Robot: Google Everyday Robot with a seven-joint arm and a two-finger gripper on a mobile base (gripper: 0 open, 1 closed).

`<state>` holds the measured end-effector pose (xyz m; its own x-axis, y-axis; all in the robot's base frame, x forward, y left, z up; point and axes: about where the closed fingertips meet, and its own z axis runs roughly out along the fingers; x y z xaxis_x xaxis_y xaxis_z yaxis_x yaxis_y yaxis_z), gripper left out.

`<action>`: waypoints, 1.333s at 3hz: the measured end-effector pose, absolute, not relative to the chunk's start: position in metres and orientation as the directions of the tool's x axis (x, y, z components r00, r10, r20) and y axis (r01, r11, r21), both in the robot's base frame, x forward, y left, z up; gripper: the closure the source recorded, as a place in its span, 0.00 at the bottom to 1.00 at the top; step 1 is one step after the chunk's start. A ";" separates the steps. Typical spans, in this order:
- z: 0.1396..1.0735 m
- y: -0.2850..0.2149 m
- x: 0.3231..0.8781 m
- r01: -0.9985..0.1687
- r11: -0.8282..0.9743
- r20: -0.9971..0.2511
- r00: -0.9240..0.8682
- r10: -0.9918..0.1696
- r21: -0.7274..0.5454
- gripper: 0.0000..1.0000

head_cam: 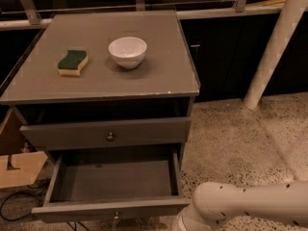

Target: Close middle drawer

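Observation:
The middle drawer [113, 182] of the grey cabinet is pulled far out and its wide shallow box is empty. Its flat front [72, 211] faces me at the bottom edge, with a small round knob [115, 216] just showing. The upper drawer [108, 131] above it stands out a little, with its own knob [110, 136]. The lowest drawer is hidden under the open one. My white arm [250, 203] lies at the bottom right, just right of the open drawer's front corner. My gripper is out of view below the frame.
On the cabinet top [159, 76] sit a white bowl [127, 51] and a green-and-yellow sponge [72, 62]. A white post [274, 47] leans at the right. A cardboard box [17, 165] and cables [12, 206] lie left of the cabinet. Speckled floor [231, 143] is to the right.

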<state>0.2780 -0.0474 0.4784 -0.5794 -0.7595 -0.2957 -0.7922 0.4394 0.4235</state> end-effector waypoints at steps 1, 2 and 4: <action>0.466 -0.042 0.274 -0.775 0.451 -0.293 -0.601 -0.744 0.444 1.00; 0.442 -0.012 0.294 -0.774 0.446 -0.368 -0.615 -0.697 0.449 1.00; 0.419 0.010 0.329 -0.789 0.440 -0.436 -0.607 -0.664 0.430 1.00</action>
